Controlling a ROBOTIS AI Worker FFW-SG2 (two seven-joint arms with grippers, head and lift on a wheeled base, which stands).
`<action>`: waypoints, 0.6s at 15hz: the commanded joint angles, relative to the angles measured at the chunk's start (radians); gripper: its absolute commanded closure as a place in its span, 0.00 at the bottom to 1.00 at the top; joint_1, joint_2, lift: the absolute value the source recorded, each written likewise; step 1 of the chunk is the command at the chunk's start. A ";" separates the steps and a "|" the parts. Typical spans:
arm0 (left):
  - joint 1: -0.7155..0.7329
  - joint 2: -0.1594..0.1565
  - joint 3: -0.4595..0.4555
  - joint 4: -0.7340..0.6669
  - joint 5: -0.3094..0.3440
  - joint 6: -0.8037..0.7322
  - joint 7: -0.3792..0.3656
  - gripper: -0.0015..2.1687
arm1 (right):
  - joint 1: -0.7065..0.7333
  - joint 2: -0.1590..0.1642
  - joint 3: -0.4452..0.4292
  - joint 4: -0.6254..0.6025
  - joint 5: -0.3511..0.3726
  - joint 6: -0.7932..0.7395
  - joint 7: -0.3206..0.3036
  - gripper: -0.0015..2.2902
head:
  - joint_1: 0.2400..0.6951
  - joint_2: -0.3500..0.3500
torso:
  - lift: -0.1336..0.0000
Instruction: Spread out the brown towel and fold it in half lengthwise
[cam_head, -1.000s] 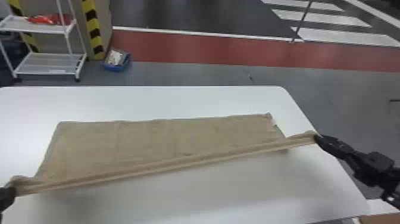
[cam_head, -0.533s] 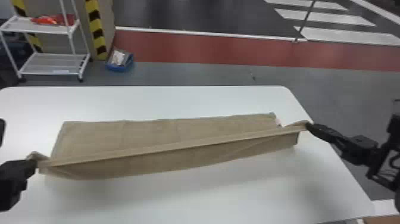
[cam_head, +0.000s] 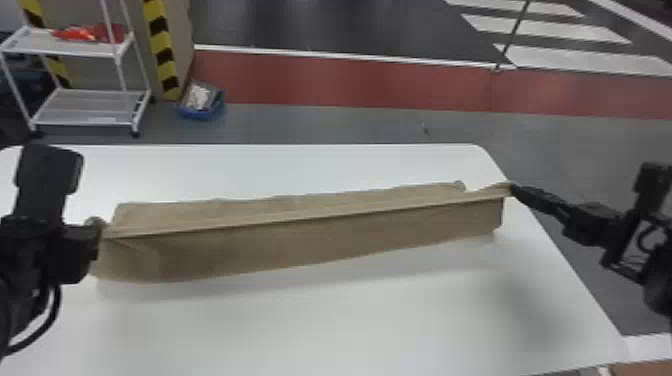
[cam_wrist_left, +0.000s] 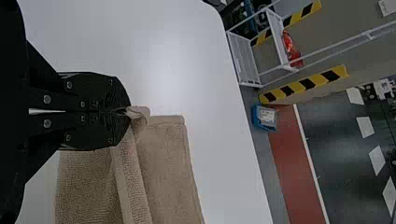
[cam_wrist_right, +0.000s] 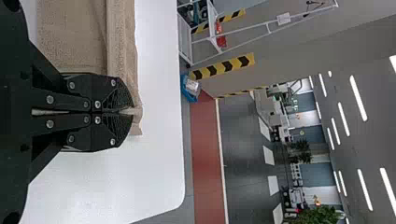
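Observation:
My left gripper (cam_head: 95, 245) is at the left end of the brown towel (cam_head: 300, 240), and my right gripper (cam_head: 515, 190) is at its right end. Between them the near edge is held up as a long taut ridge, its front part hanging toward the table; the far part lies behind it. In the left wrist view, the left gripper (cam_wrist_left: 123, 111) is shut on a corner of the towel (cam_wrist_left: 163, 158). The right gripper (cam_wrist_right: 125, 112) pinches the other corner of the towel (cam_wrist_right: 70, 37) in the right wrist view.
The white table (cam_head: 350, 325) extends in front of the towel and in a strip behind it. Its right edge runs beneath the right arm. On the floor beyond stand a white shelf cart (cam_head: 80, 107) and a blue bin (cam_head: 200, 112).
Both grippers have moved away from the near side toward the table's far side, carrying the towel's edge. More of the left arm shows, and the far part visible behind the ridge has narrowed.

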 joint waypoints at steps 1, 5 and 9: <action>-0.066 -0.004 -0.021 0.068 0.001 -0.010 0.004 0.67 | -0.035 -0.004 0.034 0.048 0.013 0.004 0.000 0.85 | 1.00 0.26 | 0.07; -0.150 -0.023 -0.045 0.190 0.002 -0.078 0.007 0.67 | -0.080 0.002 0.086 0.128 0.024 -0.021 -0.028 0.85 | 1.00 0.28 | 0.07; -0.164 -0.021 -0.042 0.213 0.002 -0.130 0.015 0.67 | -0.095 0.003 0.075 0.139 0.006 -0.027 -0.043 0.85 | 1.00 0.29 | 0.07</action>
